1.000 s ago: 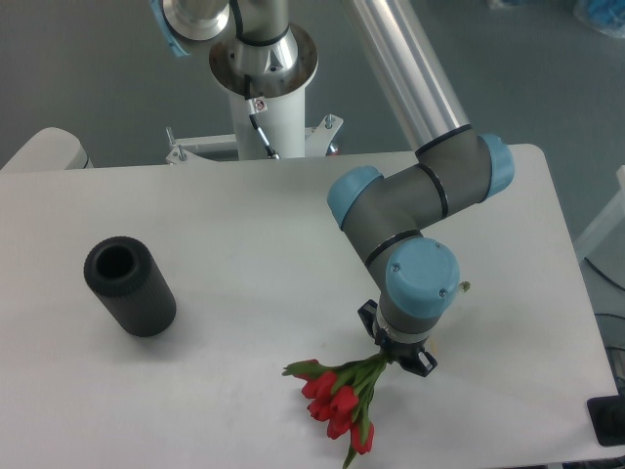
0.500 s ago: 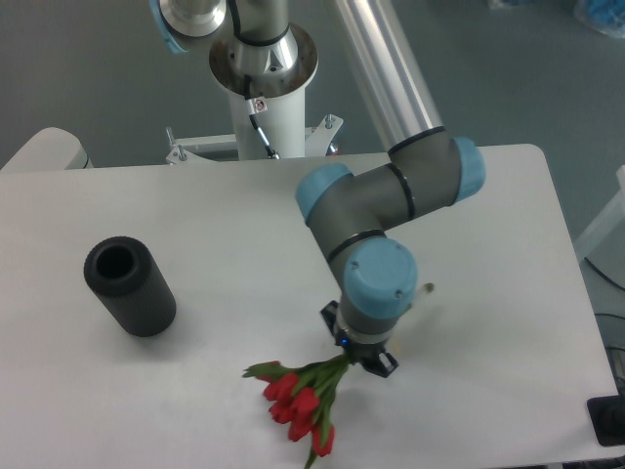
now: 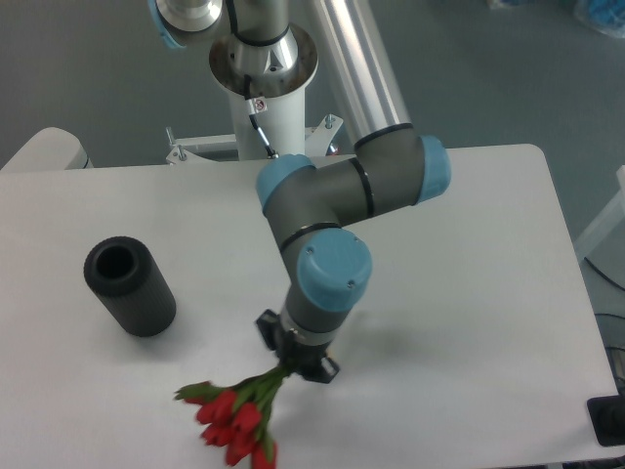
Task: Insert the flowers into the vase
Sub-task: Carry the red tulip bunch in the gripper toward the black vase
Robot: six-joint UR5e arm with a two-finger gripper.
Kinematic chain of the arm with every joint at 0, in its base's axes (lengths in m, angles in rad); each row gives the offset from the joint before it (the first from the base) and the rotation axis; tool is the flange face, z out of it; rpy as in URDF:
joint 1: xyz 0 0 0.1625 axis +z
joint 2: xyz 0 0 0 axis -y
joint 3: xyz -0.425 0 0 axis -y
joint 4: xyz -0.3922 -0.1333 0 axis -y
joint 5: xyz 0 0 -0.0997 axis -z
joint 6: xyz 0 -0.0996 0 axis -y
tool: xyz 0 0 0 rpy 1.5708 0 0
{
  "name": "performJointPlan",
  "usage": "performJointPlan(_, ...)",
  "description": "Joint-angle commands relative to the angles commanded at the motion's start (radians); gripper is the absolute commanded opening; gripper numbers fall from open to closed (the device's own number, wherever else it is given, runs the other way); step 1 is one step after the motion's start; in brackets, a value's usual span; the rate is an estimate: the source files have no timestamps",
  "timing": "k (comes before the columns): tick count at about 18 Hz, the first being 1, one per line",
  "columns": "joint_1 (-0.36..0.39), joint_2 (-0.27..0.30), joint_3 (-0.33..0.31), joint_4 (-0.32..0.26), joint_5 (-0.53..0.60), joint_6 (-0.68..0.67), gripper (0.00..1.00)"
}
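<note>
Jaws grip red flowers (image 3: pixel 234 422); matte cylindrical vase (image 3: pixel 129 286) apart.

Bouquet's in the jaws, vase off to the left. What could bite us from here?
1. The gripper holds the flowers partway along the stems, with the red buds hanging low near the table; they may drag or slip.
2. The buds fan out, while the vase has a narrow mouth; some may catch on the rim.
3. The vase stands unsecured; a bump from the bunch might tip or push it.
</note>
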Motion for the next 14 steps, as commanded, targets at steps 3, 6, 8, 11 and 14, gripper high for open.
performJointPlan(3, -0.002, 0.026, 0.002, 0.052, -0.11, -0.08, 0.14)
performJointPlan(6, 0.02, 0.06, 0.002, 0.052, -0.334, -0.088, 0.12)
performJointPlan(8, 0.038, 0.089, -0.003, 0.052, -0.484, -0.092, 0.1)
performJointPlan(11, 0.064, 0.13, -0.011, 0.057, -0.617, -0.082, 0.1)
performJointPlan(14, 0.07, 0.181, -0.015, 0.062, -0.707, -0.078, 0.1)
